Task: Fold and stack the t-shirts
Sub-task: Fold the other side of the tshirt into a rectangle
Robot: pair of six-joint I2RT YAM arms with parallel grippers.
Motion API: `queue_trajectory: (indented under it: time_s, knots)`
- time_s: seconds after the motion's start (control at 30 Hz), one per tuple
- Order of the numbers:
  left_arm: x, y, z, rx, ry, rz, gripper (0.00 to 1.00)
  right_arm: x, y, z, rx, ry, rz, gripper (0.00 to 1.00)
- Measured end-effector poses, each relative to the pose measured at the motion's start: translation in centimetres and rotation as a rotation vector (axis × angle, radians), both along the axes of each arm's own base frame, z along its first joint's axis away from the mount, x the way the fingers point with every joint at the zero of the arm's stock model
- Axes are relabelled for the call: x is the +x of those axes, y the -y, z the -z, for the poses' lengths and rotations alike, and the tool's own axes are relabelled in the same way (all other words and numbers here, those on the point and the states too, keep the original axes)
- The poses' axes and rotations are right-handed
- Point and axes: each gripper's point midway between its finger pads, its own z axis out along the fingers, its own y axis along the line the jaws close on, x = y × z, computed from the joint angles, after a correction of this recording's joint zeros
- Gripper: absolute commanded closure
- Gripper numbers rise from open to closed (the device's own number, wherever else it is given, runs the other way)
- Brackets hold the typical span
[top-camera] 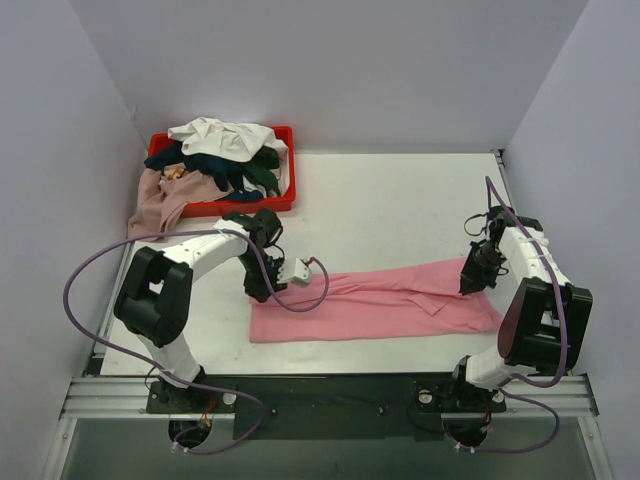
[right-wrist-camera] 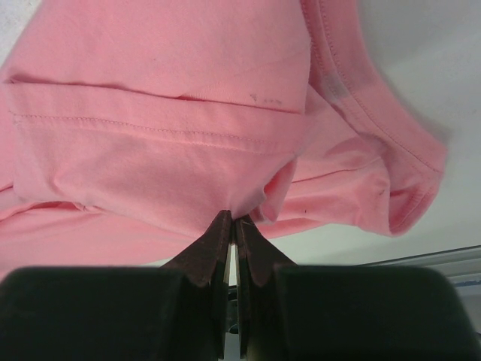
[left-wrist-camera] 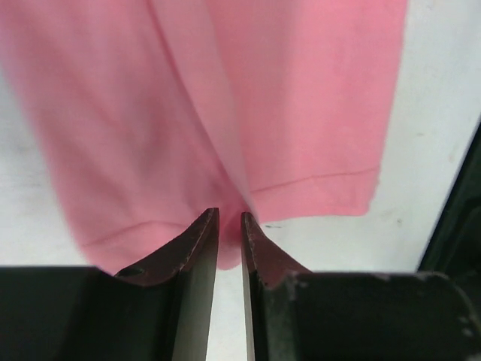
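The bright pink t-shirt (top-camera: 380,300) lies on the white table as a long, narrow band folded lengthwise. My left gripper (top-camera: 262,292) is at its left end. In the left wrist view the gripper (left-wrist-camera: 229,214) has its jaws a narrow gap apart over the shirt's hem corner (left-wrist-camera: 225,98), and no cloth is bunched between them. My right gripper (top-camera: 467,288) is at the shirt's right end. In the right wrist view it (right-wrist-camera: 234,216) is shut on a pinch of pink cloth (right-wrist-camera: 165,90) near the sleeve and collar.
A red tray (top-camera: 240,207) stands at the back left. It holds a heap of white (top-camera: 215,135), navy (top-camera: 190,160) and dark green (top-camera: 262,175) shirts. A dusty mauve shirt (top-camera: 160,200) spills over its left side. Grey walls enclose the table.
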Motion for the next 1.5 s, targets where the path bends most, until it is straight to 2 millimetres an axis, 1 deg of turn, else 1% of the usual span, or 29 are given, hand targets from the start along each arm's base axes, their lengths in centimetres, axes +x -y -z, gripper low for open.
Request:
queue_trajectory:
  time_s: [0.03,0.1,0.13,0.17,0.2,0.3,0.4,0.5,0.53,0.6,0.63,0.67,0.7,0.73,0.77,0.8,0.87,0.93,1.1,1.2,1.3,1.33,1.37,1.4,1.43,1.47,1.5]
  knots:
    - [-0.8,-0.5,0.3,0.014,-0.025,0.004,0.66,0.0,0.0,0.0,0.0,0.0,0.0,1.0]
    - [-2.6,-1.4,0.9,0.045,-0.083,0.013,0.57,0.0,0.0,0.0,0.0,-0.001,0.0,1.0]
    - [-3.3,-1.8,0.9,0.059,-0.109,0.018,0.51,-0.1,0.0,0.1,0.001,-0.003,0.001,1.0]
    - [-3.8,-2.0,0.8,0.067,-0.127,0.019,0.48,-0.2,0.0,0.2,0.002,-0.005,0.001,1.0]
    - [-3.9,-2.0,0.7,0.067,-0.13,0.021,0.44,-0.3,-0.1,0.3,0.003,-0.009,0.003,1.0]
    - [-3.5,-1.7,-0.2,0.059,-0.117,0.001,0.37,-0.6,-0.3,0.5,0.014,-0.018,0.006,1.0]
    - [-2.6,-0.9,-0.7,0.041,-0.074,-0.039,0.35,-0.7,-0.5,0.6,0.02,-0.02,0.012,1.0]
    - [-2.2,0.0,-0.3,0.036,-0.041,-0.067,0.34,-0.7,-0.6,0.5,0.025,-0.019,0.018,1.0]
    - [-2.1,0.2,0.0,0.036,-0.033,-0.072,0.35,-0.7,-0.6,0.5,0.025,-0.018,0.02,1.0]
    - [-2.3,0.3,0.9,0.044,-0.021,-0.087,0.46,-0.8,-0.6,0.3,0.024,-0.018,0.021,1.0]
    - [-2.5,0.2,1.5,0.052,-0.02,-0.096,0.62,-1.0,-0.6,0.1,0.024,-0.018,0.021,1.0]
    - [-2.6,-0.1,2.1,0.062,-0.018,-0.107,0.69,-1.2,-0.7,-0.1,0.024,-0.02,0.021,1.0]
    - [-2.8,-0.4,2.6,0.074,-0.016,-0.118,0.84,-1.4,-0.7,-0.3,0.025,-0.022,0.021,1.0]
    - [-2.8,-0.6,3.0,0.082,-0.01,-0.125,0.88,-1.7,-0.8,-0.4,0.026,-0.027,0.022,1.0]
    - [-2.8,-0.7,3.2,0.087,-0.004,-0.133,0.97,-1.9,-0.8,-0.5,0.028,-0.034,0.024,1.0]
    - [-2.5,-0.7,3.2,0.088,0.007,-0.14,1.0,-2.1,-0.9,-0.6,0.03,-0.041,0.026,1.0]
    - [-2.3,-0.7,3.2,0.089,0.014,-0.153,1.0,-2.8,-0.9,-0.6,0.042,-0.066,0.038,1.0]
    - [-2.2,-0.8,3.2,0.09,0.015,-0.159,1.0,-3.7,-0.7,-0.3,0.063,-0.09,0.073,1.0]
    - [-1.8,-1.2,3.2,0.098,0.028,-0.173,1.0,-7.1,-0.1,1.6,0.114,-0.224,0.189,1.0]
    - [-1.4,-1.5,3.2,0.104,0.042,-0.176,1.0,-8.1,-0.1,2.7,0.142,-0.304,0.228,1.0]
    - [-0.7,-1.8,3.1,0.109,0.072,-0.172,1.0,-8.6,0.2,3.7,0.152,-0.371,0.258,1.0]
    - [-0.5,-1.8,3.1,0.108,0.082,-0.168,0.9,-8.7,0.2,3.9,0.153,-0.385,0.262,0.96]
    - [-0.3,-1.9,3.1,0.108,0.089,-0.161,0.78,-8.8,0.3,4.1,0.155,-0.397,0.269,0.89]
    - [-0.3,-1.9,3.0,0.106,0.091,-0.152,0.57,-8.8,0.3,4.2,0.156,-0.407,0.272,0.73]
    - [-0.3,-1.9,3.0,0.103,0.09,-0.14,0.5,-8.8,0.3,4.3,0.156,-0.411,0.276,0.67]
    - [-0.5,-1.8,3.0,0.097,0.083,-0.127,0.38,-8.7,0.3,4.3,0.155,-0.41,0.279,0.59]
    - [-0.8,-1.7,2.9,0.09,0.067,-0.121,0.32,-8.6,0.4,4.3,0.151,-0.408,0.278,0.55]
